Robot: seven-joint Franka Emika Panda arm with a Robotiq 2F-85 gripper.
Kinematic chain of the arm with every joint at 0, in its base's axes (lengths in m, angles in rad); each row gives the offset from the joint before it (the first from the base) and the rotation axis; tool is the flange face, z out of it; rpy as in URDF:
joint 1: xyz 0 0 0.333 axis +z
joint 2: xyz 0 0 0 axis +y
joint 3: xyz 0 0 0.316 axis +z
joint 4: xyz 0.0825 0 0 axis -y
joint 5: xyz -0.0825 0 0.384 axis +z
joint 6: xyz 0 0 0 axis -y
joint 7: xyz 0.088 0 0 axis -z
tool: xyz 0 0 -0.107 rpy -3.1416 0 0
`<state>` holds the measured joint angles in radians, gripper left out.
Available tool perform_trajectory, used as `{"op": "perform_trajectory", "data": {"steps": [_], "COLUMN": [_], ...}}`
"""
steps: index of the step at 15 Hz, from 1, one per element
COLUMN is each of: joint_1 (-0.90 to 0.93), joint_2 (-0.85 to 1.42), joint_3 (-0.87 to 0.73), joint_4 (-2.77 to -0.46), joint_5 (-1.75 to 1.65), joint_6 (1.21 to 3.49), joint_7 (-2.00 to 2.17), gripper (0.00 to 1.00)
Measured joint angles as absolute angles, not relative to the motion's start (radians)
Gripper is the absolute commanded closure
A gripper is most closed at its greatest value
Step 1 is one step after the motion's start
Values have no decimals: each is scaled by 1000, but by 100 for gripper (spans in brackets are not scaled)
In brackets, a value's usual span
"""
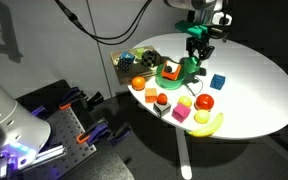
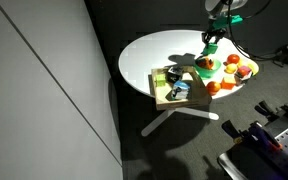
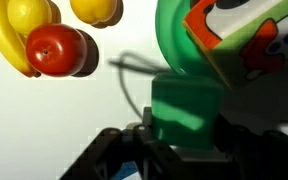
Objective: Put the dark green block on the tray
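In an exterior view the gripper (image 1: 196, 55) hangs by the plate (image 1: 167, 77). In an exterior view the tray (image 2: 162, 100) lies beyond the plate. Wrist view: the jaws clamp the block (image 3: 188, 110) at the plate's edge, probably to carry it.

Small, low block (image 3: 189, 108) of dark forest green, plain and flat-faced, level, squarely between the fingers of the gripper (image 3: 187, 130) and pinched from both sides in the wrist view. Just beside the rim of a bright green round plate (image 3: 174, 40). Hanging under the fingers over the white table (image 1: 254, 95) in an exterior view (image 1: 190, 68); lifted.

Pale tan tray (image 1: 117, 62), shallow and rectangular, with a black-and-white chequered patch, at the table's edge. Several small items inside (image 2: 164, 100). Well apart from the block.
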<state>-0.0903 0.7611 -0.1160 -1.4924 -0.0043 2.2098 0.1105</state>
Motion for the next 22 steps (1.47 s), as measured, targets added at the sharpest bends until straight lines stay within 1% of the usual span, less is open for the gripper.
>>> {"op": "perform_trajectory", "data": {"steps": [6,10,11,19,20,22], "joint_1": [-101,-111,-113,-111,-111,-111], "joint_2": [620,548,536,541,541,542], "joint_3": [-73,-64,-64,-64,-64,-64], "joint_4": [-1674,-1759,-1773,-1777,-1777,-1777], "joint_5": [19,29,29,29,29,29], "joint_6": [2327,2339,2339,2339,2339,2339], "joint_7": [32,-2,-3,-3,-3,-3], "gripper": [69,69,44,44,69,69]}}
